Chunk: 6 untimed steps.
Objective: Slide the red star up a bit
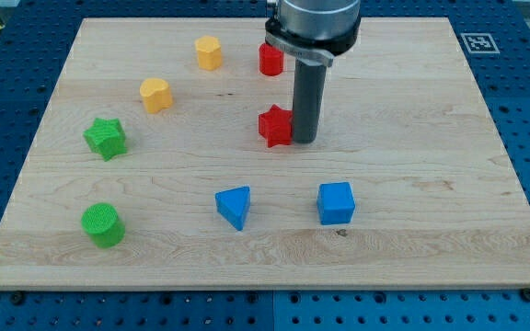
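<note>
The red star [273, 125] lies near the middle of the wooden board [412, 230]. My tip [304, 142] stands right against the star's right side, touching or nearly touching it. The dark rod rises from there toward the view's top. A second red block [270, 59], shape unclear, sits above the star near the board's top edge, partly beside the arm.
Two yellow blocks [209, 52] [155, 95] lie at the upper left. A green star [105, 138] and a green cylinder [102, 224] are at the left. A blue triangle [235, 206] and a blue cube [336, 202] lie below the red star.
</note>
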{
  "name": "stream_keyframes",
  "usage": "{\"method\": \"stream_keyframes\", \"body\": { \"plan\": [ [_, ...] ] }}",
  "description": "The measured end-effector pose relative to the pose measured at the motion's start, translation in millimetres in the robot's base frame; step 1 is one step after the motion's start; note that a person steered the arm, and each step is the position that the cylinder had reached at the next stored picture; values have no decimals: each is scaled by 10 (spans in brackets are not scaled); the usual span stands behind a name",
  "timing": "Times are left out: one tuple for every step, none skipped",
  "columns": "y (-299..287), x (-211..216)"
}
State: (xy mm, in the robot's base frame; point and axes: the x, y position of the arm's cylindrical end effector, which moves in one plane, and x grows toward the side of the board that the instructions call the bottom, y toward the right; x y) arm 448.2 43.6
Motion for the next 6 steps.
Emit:
{"method": "stream_keyframes", "body": {
  "plan": [
    [-104, -138],
    [-368, -542],
    [-314, -222],
    [-231, 75],
    [-579, 126],
    [-796, 23]
  ]
}}
